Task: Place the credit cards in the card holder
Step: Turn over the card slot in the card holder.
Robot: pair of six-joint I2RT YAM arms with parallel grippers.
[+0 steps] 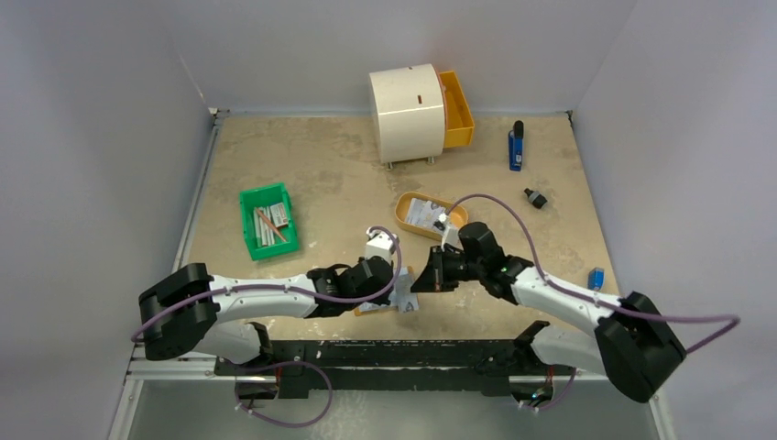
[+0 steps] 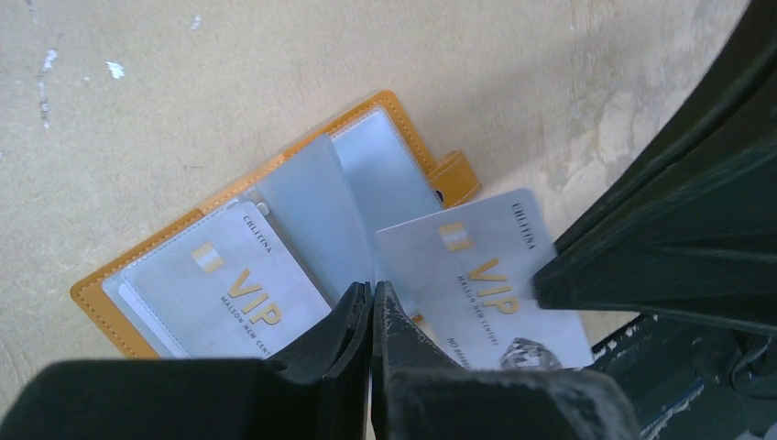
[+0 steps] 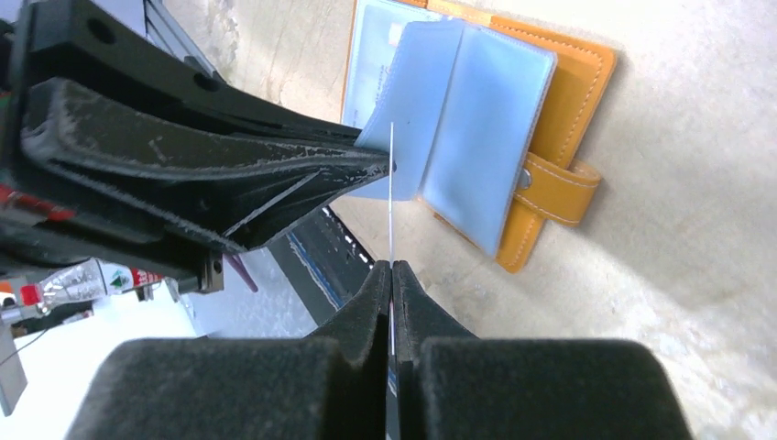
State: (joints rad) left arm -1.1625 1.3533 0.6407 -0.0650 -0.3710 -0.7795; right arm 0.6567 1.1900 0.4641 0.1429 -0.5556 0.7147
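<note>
The loose credit card, marked VIP, is pinched edge-on in the closed right gripper, aimed at the open tan card holder near the middle of the tabletop's near edge. A second card already sits in a pocket. The left gripper, fingers together, appears to nip a clear sleeve upright, probably to hold the pocket mouth open.

A white drum with an orange drawer stands at twelve o'clock on the table. At nine sits a green bin of grey bars; near centre, a yellow oval dish; at one, perhaps a blue marker.
</note>
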